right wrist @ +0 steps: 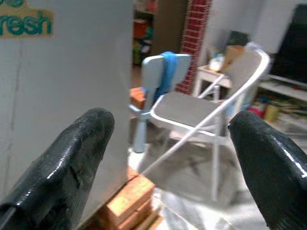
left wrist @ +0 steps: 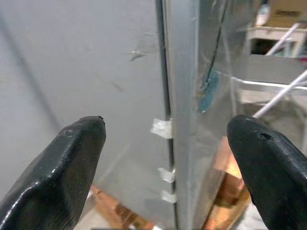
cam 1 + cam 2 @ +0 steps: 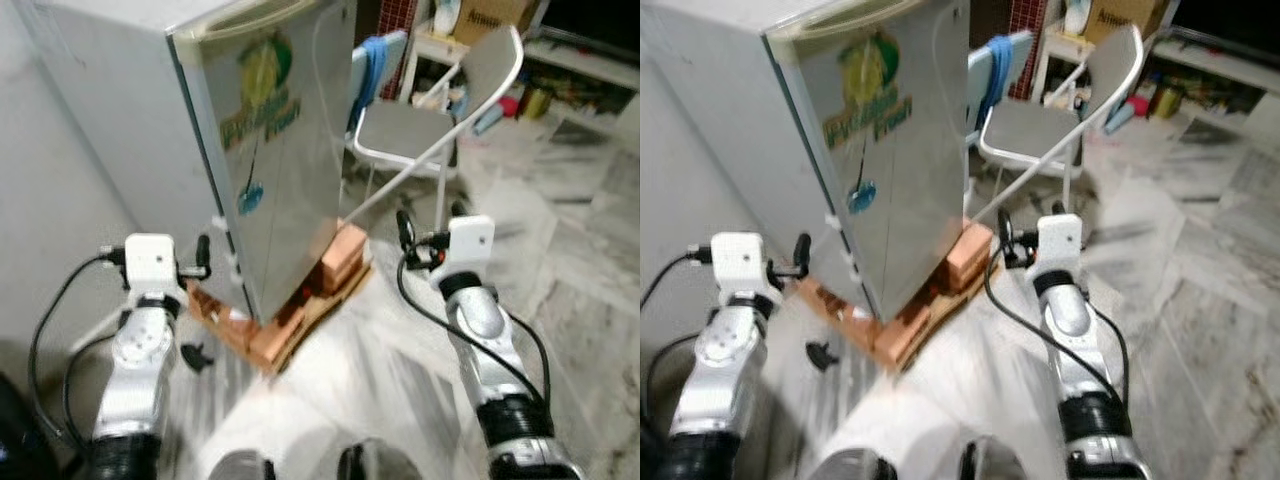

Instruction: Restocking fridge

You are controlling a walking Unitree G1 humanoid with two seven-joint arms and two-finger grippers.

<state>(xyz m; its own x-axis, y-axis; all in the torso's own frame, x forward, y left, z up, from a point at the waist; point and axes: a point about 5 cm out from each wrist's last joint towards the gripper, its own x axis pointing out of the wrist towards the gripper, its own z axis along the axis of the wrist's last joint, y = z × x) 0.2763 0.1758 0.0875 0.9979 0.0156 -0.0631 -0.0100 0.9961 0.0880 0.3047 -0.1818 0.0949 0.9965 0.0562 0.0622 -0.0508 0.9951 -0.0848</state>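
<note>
Obs: fridge (image 3: 270, 150) stood closed on a stack of bricks (image 3: 340, 262) and a wooden pallet (image 3: 300, 325), its decal-covered door facing the robot's right, one corner edge pointing toward the camera. Folding chair and a light-blue chair with a blue cloth (image 3: 372, 62) draped on its back sat just behind the fridge. Head views were slightly blurred.

Left hand (image 2: 165, 158) was raised near the fridge's lower corner, fingers (image 2: 72, 158) spread wide, released, holding nothing; the wrist view looked straight down the door seam, where bits of tape (image 2: 162, 128) showed. Right hand (image 1: 168, 158) was raised on the door side, near the bricks, fingers (image 1: 72, 158) likewise spread and empty; not touching the door.

No stock items could be made out in either hand or on the floor (image 3: 560, 260).

Judgement: step in hand appeared to be the approach to open the door; task barely begun. To do it well: find which vertical edge is the opening side before committing, as no handle could be made out; hook fingers behind the door lip rather than pushing the face; pull gently, since the fridge sits on loose bricks and could shift; keep the swing clear of the chairs
</note>
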